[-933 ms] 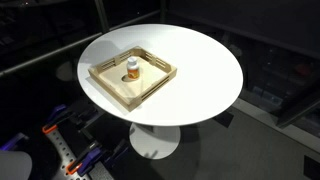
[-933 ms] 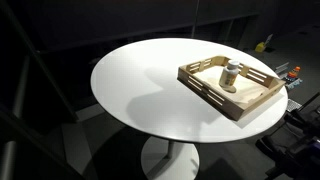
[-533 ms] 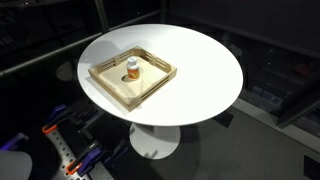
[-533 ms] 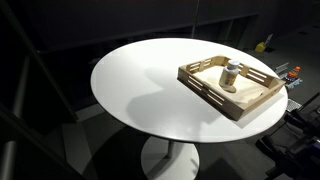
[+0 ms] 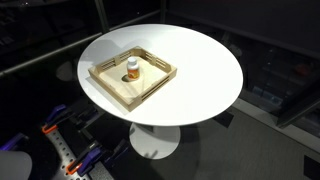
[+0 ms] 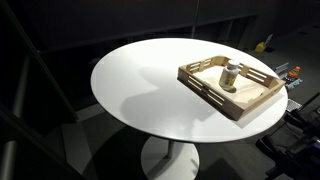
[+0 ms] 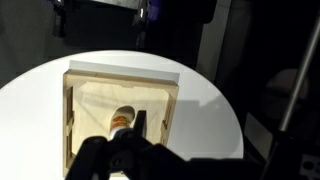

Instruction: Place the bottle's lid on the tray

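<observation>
The tray (image 5: 155,88) lies on the worktop (image 5: 205,60), off its middle and close to the edge on one side; the rest of the worktop stretches away from it in both exterior views. One corner of the tray (image 6: 208,95) points toward the nearest worktop (image 6: 140,90) edge. The bottle (image 5: 133,72) stands inside the tray, about at its middle and apart from all four walls. The lid (image 5: 133,63) sits on top of the bottle.

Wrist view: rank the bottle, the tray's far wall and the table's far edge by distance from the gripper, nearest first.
1. Bottle: inside the tray, just ahead of the gripper.
2. Tray's far wall: beyond the bottle.
3. Table's far edge: past the tray, top of view.
</observation>
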Robot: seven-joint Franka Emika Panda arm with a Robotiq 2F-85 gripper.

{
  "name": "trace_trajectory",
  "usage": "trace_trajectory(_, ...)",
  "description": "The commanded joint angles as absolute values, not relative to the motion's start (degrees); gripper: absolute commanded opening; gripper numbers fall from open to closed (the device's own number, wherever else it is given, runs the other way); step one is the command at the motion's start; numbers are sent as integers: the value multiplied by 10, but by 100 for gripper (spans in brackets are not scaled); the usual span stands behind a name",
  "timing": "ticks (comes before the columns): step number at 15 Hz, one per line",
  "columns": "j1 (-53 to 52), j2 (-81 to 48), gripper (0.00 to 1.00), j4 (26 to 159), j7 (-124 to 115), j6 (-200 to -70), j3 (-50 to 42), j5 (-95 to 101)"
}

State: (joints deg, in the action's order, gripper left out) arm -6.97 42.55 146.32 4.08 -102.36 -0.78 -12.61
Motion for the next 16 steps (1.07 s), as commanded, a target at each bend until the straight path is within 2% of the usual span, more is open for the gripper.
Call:
trace_trajectory(1,-61,357,100,1417,32,-1059,13,-123)
trace_trajectory(7,-50,241,100,1369,15,-1142,37,-89)
trace_trajectory(16,-32,85,100,1305,-35,-1189,39,-9)
